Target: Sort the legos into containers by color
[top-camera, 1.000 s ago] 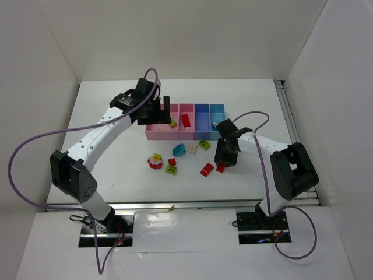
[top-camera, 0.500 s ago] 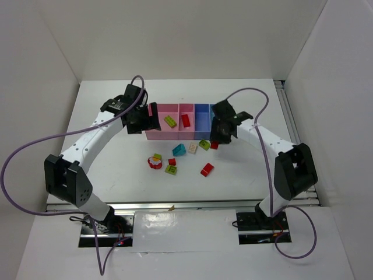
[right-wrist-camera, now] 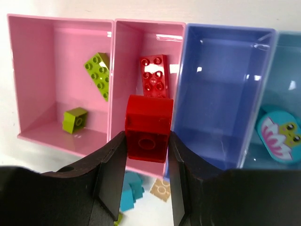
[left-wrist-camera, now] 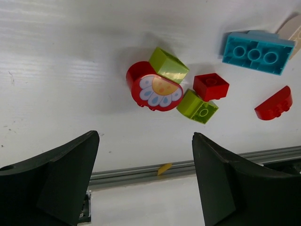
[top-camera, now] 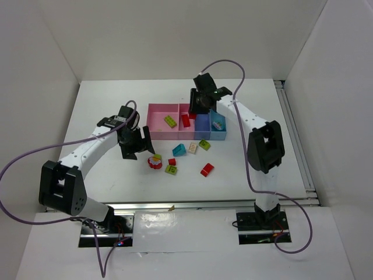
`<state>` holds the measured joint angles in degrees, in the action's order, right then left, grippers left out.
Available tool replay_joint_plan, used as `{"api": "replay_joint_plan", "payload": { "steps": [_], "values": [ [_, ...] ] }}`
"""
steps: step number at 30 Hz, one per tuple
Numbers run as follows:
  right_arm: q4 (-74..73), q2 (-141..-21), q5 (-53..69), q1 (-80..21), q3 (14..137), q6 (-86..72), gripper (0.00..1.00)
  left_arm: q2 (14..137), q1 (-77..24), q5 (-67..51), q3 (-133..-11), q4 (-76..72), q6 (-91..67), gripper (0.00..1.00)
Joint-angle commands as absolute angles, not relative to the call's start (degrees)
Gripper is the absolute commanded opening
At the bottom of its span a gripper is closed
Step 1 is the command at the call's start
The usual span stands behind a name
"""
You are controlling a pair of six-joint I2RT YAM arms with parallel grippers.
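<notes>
My right gripper [right-wrist-camera: 148,141] is shut on a red brick [right-wrist-camera: 148,127] and holds it over the right side of the narrow pink bin [right-wrist-camera: 124,61]; it also shows in the top view [top-camera: 197,109]. That bin holds a red brick [right-wrist-camera: 154,75]. The wide pink bin [right-wrist-camera: 33,70] holds two lime bricks [right-wrist-camera: 99,75]. The blue bin [right-wrist-camera: 221,84] looks bare. The cyan bin [right-wrist-camera: 287,70] holds a round cyan piece [right-wrist-camera: 282,136]. My left gripper [left-wrist-camera: 146,136] is open and empty, just left of the round red-white piece [left-wrist-camera: 155,92] in the top view [top-camera: 140,146].
Loose on the table in front of the bins lie lime bricks [left-wrist-camera: 168,66] [left-wrist-camera: 197,106] [top-camera: 204,144], a small red brick [left-wrist-camera: 210,86], a cyan brick [left-wrist-camera: 256,52], a cream brick [top-camera: 192,147] and a rounded red brick [left-wrist-camera: 273,103]. The table's near edge rail [left-wrist-camera: 188,167] lies below.
My right gripper lifted a red brick from the table and carried it back over the narrow pink bin. My left gripper left the bins and came down beside the round piece.
</notes>
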<state>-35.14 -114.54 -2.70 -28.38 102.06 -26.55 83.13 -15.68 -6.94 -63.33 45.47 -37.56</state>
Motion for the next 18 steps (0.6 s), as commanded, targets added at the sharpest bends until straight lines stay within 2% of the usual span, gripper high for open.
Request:
{"api": "replay_joint_plan", "payload": {
  "steps": [1,4,7,9,12,14,18],
  "values": [
    [-32.78,-117.33,-1.58,-29.44,108.70,-24.61,0.33,81.83,-15.56,-8.53,-61.01,43.78,-37.88,0.91],
    [-32.26,-119.09,-1.58,-29.97,110.03,-24.61,0.34,81.83,-15.56,-7.82,-59.86,43.16,-37.36,0.91],
    [-32.26,-121.72,-2.10,-30.59,111.26,-24.61,0.41,81.83,-15.56,-7.29,-59.85,42.63,-36.66,0.91],
    [-32.78,-122.61,-2.11,-30.59,112.06,-24.61,0.49,83.49,-15.56,-8.08,-60.38,42.01,-35.34,0.92],
    [-34.10,-123.13,-2.11,-30.59,114.16,-24.61,0.69,85.07,-16.79,-6.42,-63.01,42.71,-33.93,0.93],
    [-34.10,-122.43,-2.63,-30.59,114.17,-24.09,0.72,86.04,-18.19,-5.02,-64.76,42.71,-33.32,0.93],
    [-35.41,-118.93,-5.52,-30.59,113.65,-23.55,0.72,89.38,-20.12,-2.82,-67.32,42.71,-30.77,0.93]
  ]
}}
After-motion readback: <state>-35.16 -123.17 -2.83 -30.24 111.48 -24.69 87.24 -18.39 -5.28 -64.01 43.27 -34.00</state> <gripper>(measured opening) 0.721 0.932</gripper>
